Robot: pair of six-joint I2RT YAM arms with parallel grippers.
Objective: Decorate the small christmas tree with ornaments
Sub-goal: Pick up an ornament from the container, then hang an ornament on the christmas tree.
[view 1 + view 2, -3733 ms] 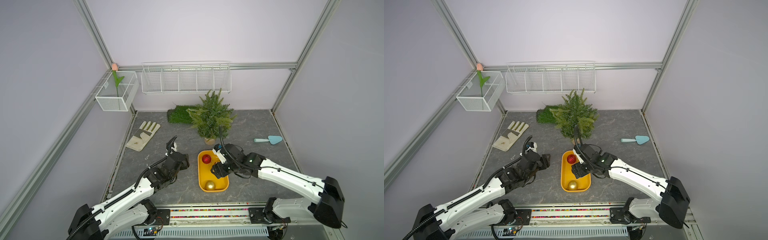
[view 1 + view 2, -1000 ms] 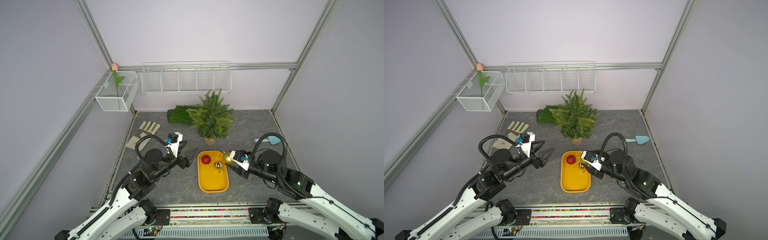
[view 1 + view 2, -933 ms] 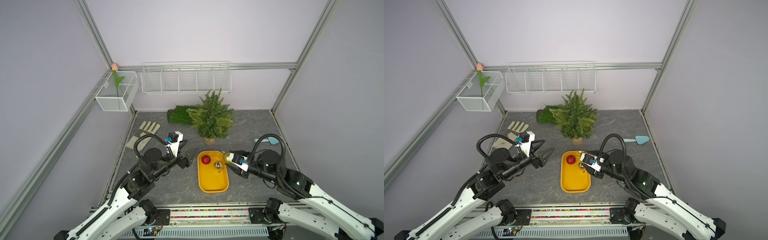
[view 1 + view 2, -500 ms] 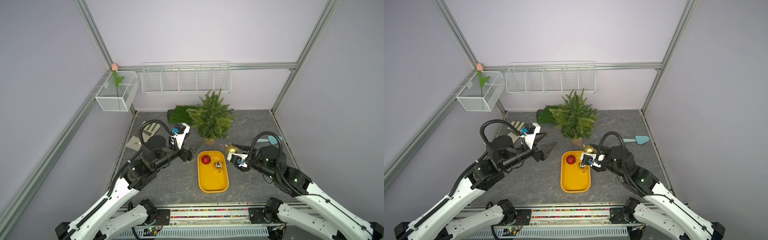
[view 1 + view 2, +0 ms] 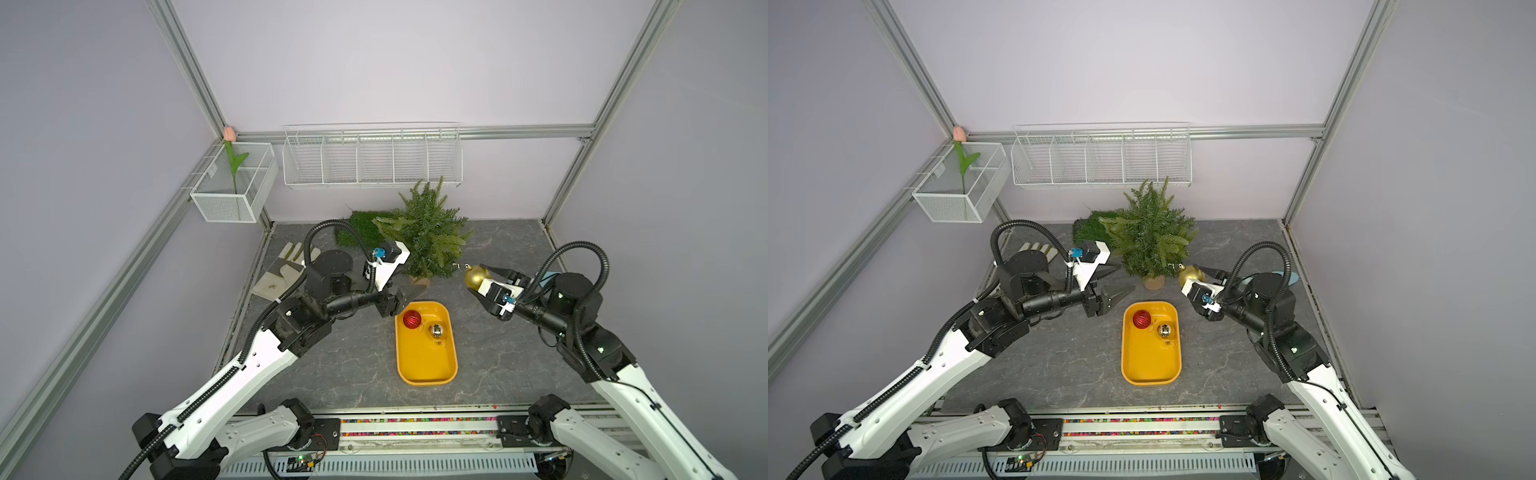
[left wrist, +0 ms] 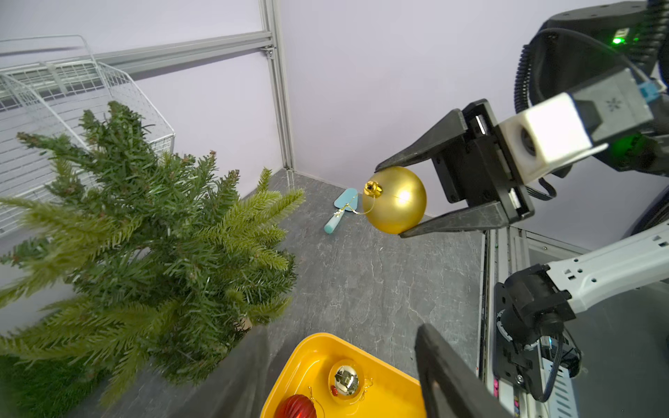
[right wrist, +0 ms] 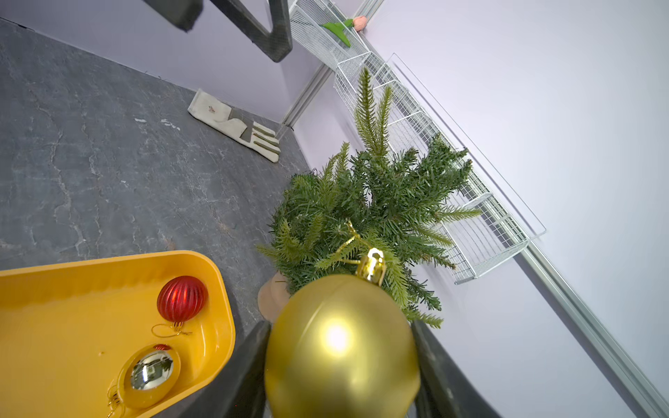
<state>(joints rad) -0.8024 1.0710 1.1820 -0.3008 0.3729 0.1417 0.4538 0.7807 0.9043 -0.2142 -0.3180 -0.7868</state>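
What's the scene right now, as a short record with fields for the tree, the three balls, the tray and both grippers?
Tree: upright at the back of the table, no ball hanging on it
Gold ball: clamped in the right gripper, off the table beside the lower branches
Red ball: in the yellow tray, far end
Mirror ball: in the tray beside the red one
Left gripper: open, empty, near the tray's far end
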